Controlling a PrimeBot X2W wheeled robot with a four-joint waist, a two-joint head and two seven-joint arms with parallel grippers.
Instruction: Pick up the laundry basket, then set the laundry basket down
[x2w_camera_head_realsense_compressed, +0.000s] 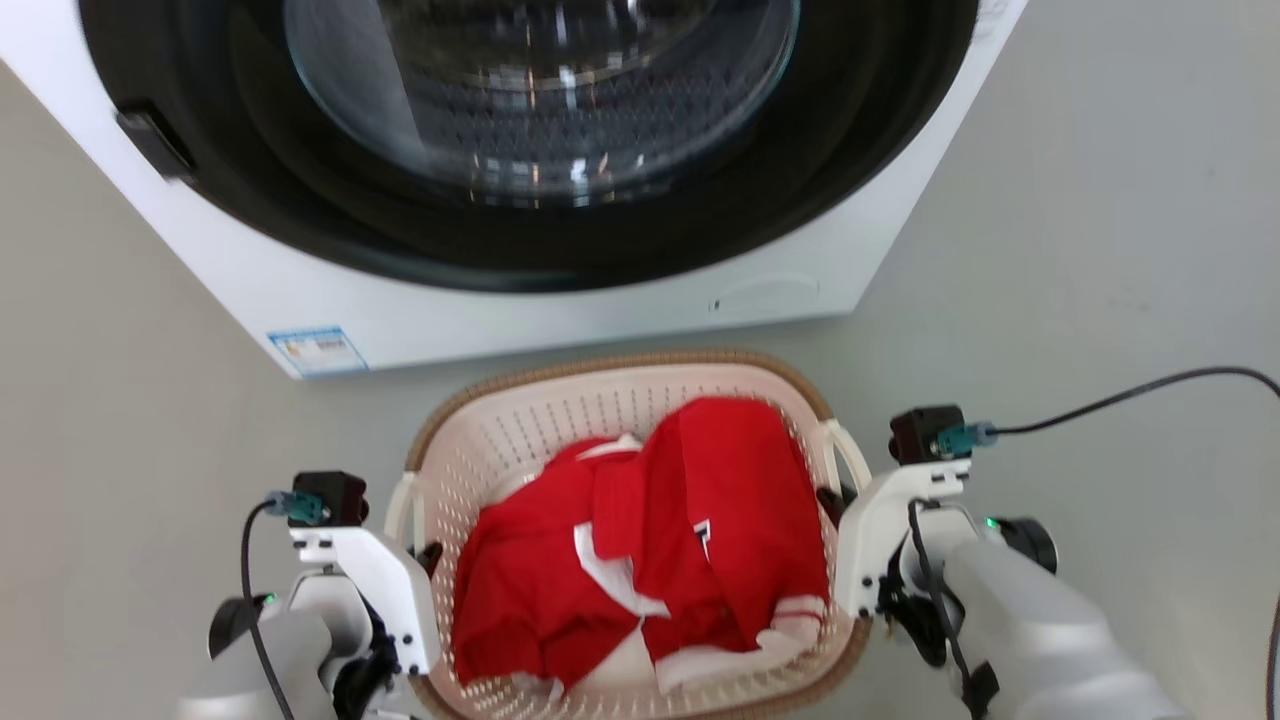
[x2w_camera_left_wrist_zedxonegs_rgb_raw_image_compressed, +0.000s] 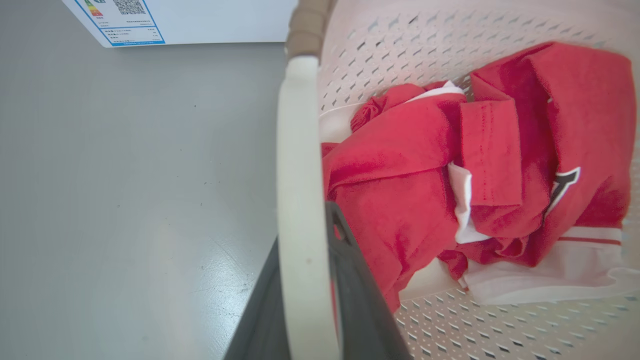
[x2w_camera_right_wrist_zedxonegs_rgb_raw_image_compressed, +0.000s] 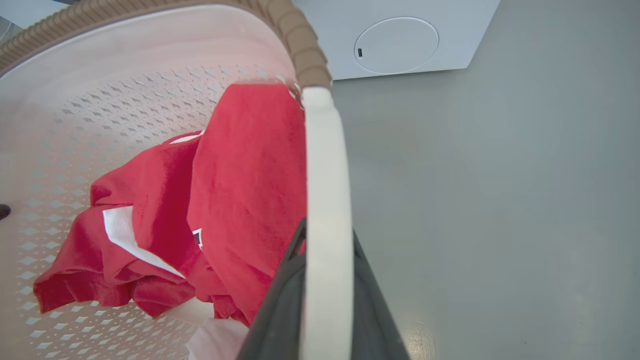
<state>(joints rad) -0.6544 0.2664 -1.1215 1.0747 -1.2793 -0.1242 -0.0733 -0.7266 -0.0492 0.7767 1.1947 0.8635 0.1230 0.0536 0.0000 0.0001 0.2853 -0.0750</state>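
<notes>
Though hard to tell from above whether set on the grey floor (x2w_camera_head_realsense_compressed: 1080, 250) or raised off it, can place the laundry basket (x2w_camera_head_realsense_compressed: 520, 420) just in front of the washing machine (x2w_camera_head_realsense_compressed: 560, 300), near its lower panel yet apart from it. Holds crumpled red and white clothes (x2w_camera_head_realsense_compressed: 700, 500), heaped higher toward the right side. Gripped on both sides: clenched on the left white loop handle (x2w_camera_left_wrist_zedxonegs_rgb_raw_image_compressed: 297, 150) with the left gripper (x2w_camera_left_wrist_zedxonegs_rgb_raw_image_compressed: 304, 235), one dark finger outside the loop and the other inside, by the red cloth. Clenched likewise on the right handle (x2w_camera_right_wrist_zedxonegs_rgb_raw_image_compressed: 322, 165) with the right gripper (x2w_camera_right_wrist_zedxonegs_rgb_raw_image_compressed: 327, 240), fingers flanking the white band. Topped all round by a brown woven rim (x2w_camera_head_realsense_compressed: 620, 362), meeting each handle at its far end. Behind, can make out a blue-edged label (x2w_camera_head_realsense_compressed: 317, 351) at the machine's lower left corner and a round cover (x2w_camera_right_wrist_zedxonegs_rgb_raw_image_compressed: 396, 45) at its lower right, below the dark glass door (x2w_camera_head_realsense_compressed: 540, 100).
</notes>
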